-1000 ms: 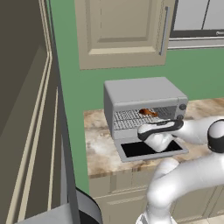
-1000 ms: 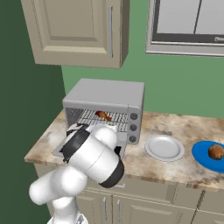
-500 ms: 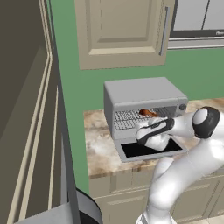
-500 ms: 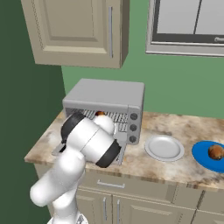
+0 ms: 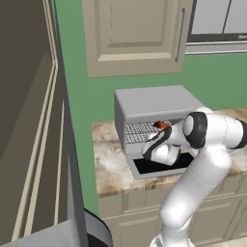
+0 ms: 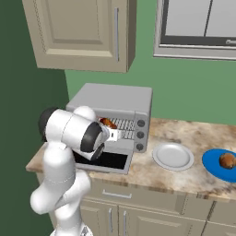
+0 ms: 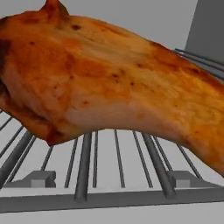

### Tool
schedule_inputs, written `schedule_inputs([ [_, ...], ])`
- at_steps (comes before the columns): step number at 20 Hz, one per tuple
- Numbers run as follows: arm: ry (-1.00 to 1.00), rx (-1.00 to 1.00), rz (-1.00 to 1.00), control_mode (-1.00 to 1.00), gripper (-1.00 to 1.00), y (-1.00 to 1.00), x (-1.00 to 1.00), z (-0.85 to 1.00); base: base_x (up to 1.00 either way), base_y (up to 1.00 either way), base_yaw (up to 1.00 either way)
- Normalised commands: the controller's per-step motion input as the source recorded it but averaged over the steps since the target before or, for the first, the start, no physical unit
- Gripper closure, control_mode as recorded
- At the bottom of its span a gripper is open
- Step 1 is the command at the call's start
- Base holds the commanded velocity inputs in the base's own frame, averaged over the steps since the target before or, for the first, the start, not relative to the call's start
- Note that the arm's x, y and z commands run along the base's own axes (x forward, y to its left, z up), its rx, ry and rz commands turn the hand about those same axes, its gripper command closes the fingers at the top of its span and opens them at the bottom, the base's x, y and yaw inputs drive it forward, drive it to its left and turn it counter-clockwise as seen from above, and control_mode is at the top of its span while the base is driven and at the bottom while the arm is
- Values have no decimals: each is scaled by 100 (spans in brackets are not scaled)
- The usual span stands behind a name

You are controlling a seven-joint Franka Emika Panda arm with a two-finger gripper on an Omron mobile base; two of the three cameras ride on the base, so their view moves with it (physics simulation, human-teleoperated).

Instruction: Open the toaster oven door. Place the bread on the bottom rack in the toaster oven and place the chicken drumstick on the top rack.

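The toaster oven (image 5: 153,103) (image 6: 115,102) stands on the counter with the toaster oven door (image 5: 157,168) (image 6: 102,161) folded down flat. The orange-brown chicken drumstick (image 5: 161,124) (image 6: 108,123) (image 7: 109,83) lies on the top rack (image 5: 140,128) (image 7: 87,166), very close in the hand view. My gripper (image 5: 155,141) (image 6: 115,134) is at the oven mouth just below and in front of the drumstick, open and holding nothing. The bread (image 6: 227,160) sits on a blue plate (image 6: 216,169) at the far right of the counter. The bottom rack is hidden behind my hand.
A white plate (image 6: 173,156) lies on the counter right of the oven, between it and the blue plate. Wall cabinets (image 5: 135,34) hang above the oven. My forearm and elbow (image 5: 212,132) reach over the open door. A wall edge stands at the left.
My elbow has lifted and swung up while the hand edged closer to the oven opening. The drumstick has stayed on the top rack, and the jaws have stayed open.
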Motion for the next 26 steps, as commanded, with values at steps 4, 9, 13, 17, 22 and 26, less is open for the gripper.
schedule_inputs([
  [4, 86, -25, -5, -100, -100, -23, -1, -17, 0, 0, 0],
  [9, 87, -26, 0, -100, -100, -31, -48, -17, 0, 0, 0],
  [13, 87, -25, 0, -100, -100, -39, -83, -30, 0, 0, 0],
  [17, 86, -25, 0, -100, -100, -48, -95, -48, 0, 0, 0],
  [22, 81, -20, 0, -100, -100, -54, -100, -56, 0, 0, 0],
  [26, 71, -10, 0, -100, -100, -58, -100, -33, 0, 0, 0],
])
